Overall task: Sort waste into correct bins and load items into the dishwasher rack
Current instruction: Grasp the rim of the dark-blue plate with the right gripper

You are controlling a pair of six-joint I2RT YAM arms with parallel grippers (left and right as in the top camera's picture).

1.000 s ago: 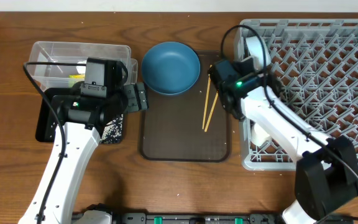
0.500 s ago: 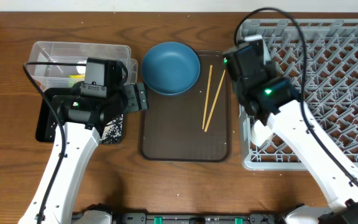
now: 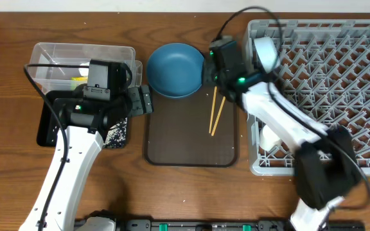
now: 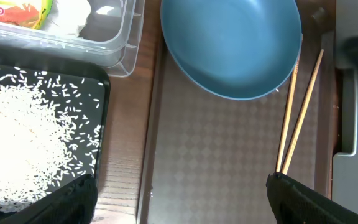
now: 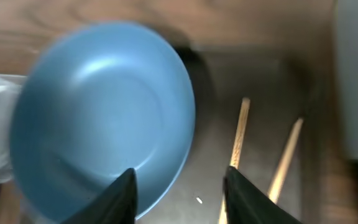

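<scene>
Nearest me, on the brown textured serving tray, two thin wooden chopsticks lie almost touching at their near ends, long axes running from the table's near edge toward its far edge. My right fingers stand apart above their far ends. The one large dark blue round plate lies just left, its rim between the tips. My left fingers, also apart, hang by the tray's left side, so I judge the right arm nearer. The grey lattice dishwasher rack fills the far right corner.
</scene>
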